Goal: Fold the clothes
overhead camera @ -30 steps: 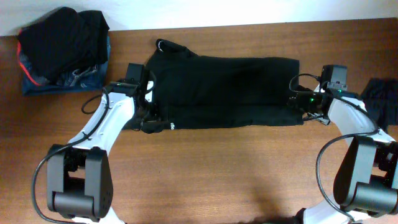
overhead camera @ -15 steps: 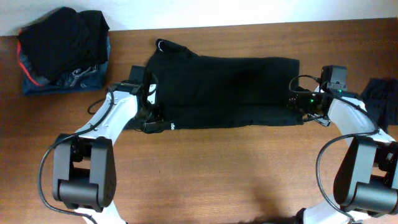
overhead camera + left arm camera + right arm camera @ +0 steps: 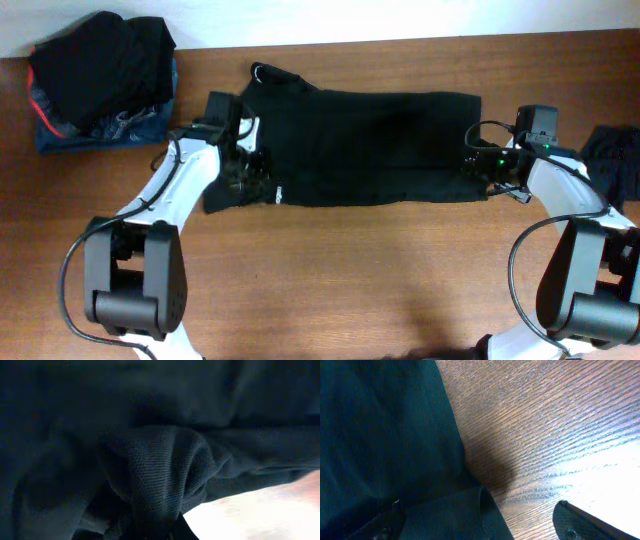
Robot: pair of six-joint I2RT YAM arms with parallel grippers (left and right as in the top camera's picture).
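Observation:
The clothes [image 3: 370, 145], a black T-shirt, lie spread across the middle of the wooden table [image 3: 330, 270], collar toward the back left. My left gripper [image 3: 248, 178] rests on the shirt's left part. In the left wrist view a bunched ridge of the black fabric [image 3: 160, 470] runs down into its jaws, which are shut on it. My right gripper [image 3: 478, 165] sits at the shirt's right edge. In the right wrist view it stands open, with the shirt's hemmed corner [image 3: 470, 510] lying between the fingertips [image 3: 572, 522] and bare wood on the right.
A heap of dark garments [image 3: 100, 75] sits on something blue at the back left corner. Another dark cloth [image 3: 615, 150] shows at the table's right edge. Bare wood runs along the front, between the two arm bases.
My left gripper has shut on the shirt's fabric and shifted slightly toward the shirt's middle, gathering the cloth. The right arm has not moved.

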